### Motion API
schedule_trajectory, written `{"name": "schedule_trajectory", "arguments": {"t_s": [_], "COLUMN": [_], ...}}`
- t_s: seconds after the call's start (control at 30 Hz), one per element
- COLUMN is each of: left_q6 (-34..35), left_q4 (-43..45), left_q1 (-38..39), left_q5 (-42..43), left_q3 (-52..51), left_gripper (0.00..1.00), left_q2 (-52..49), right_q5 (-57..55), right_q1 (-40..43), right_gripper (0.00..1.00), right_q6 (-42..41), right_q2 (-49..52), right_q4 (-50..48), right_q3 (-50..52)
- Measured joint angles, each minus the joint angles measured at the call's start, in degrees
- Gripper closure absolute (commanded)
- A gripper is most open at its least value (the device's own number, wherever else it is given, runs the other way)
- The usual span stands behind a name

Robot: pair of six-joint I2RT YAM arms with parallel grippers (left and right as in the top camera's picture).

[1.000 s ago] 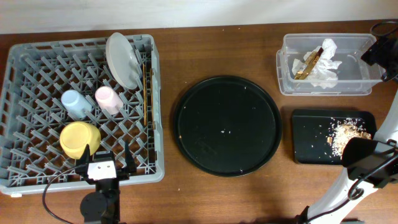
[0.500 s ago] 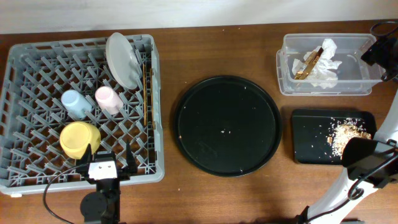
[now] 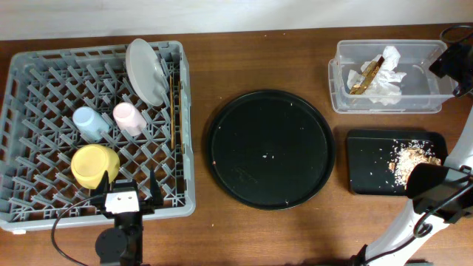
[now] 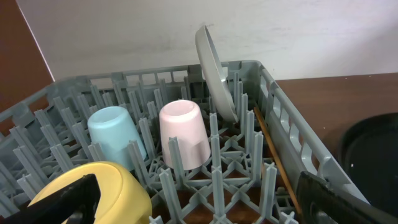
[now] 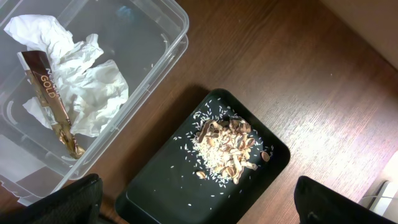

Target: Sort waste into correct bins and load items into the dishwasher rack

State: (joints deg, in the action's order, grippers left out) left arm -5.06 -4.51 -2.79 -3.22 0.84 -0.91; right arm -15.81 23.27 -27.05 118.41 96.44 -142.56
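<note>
- Grey rack (image 3: pixel 29 66) holds bowl (image 3: pixel 94 164), blue cup (image 3: pixel 89 123), pink cup (image 3: pixel 128 118), plate (image 3: pixel 144 70), chopsticks (image 3: pixel 173 111).
- Napkin (image 3: pixel 388 81), wrapper (image 3: pixel 366 77) in clear tub (image 3: pixel 384 108); scraps (image 3: pixel 410 159) on black tray (image 3: pixel 366 166).
- Left gripper (image 3: pixel 128 185), right gripper (image 5: pixel 199 208) spread wide, empty.

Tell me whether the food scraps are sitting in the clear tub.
No, the food scraps lie in the shallow black tray, while the clear tub holds the napkin and wrapper.

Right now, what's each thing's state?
Small light-blue cup: upside down in grey plastic rack
Small pink cup: upside down
Yellow bowl: in rack
Pale grey round plate: on edge
Brown wooden chopsticks: lying in rack
Crumpled white napkin: in clear plastic tub
Beige food scraps: on black rectangular tray
Left pincer: open
Right pincer: open
</note>
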Motion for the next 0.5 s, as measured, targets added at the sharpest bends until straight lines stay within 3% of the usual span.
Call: {"name": "schedule_trajectory", "arguments": {"t_s": [0.33, 0.5], "left_q6": [0.00, 0.00], "left_q4": [0.00, 0.00], "left_q1": [0.00, 0.00], "left_q5": [0.00, 0.00], "left_q3": [0.00, 0.00], "left_gripper": [0.01, 0.01], "left_q2": [0.02, 0.02], "right_q5": [0.00, 0.02], "right_q1": [-0.28, -4.63], "right_gripper": [0.01, 0.01], "right_q6": [0.02, 0.04], "right_q2": [-0.35, -9.27], "right_q4": [-0.02, -0.09], "right_q3": [0.07, 0.50]}}
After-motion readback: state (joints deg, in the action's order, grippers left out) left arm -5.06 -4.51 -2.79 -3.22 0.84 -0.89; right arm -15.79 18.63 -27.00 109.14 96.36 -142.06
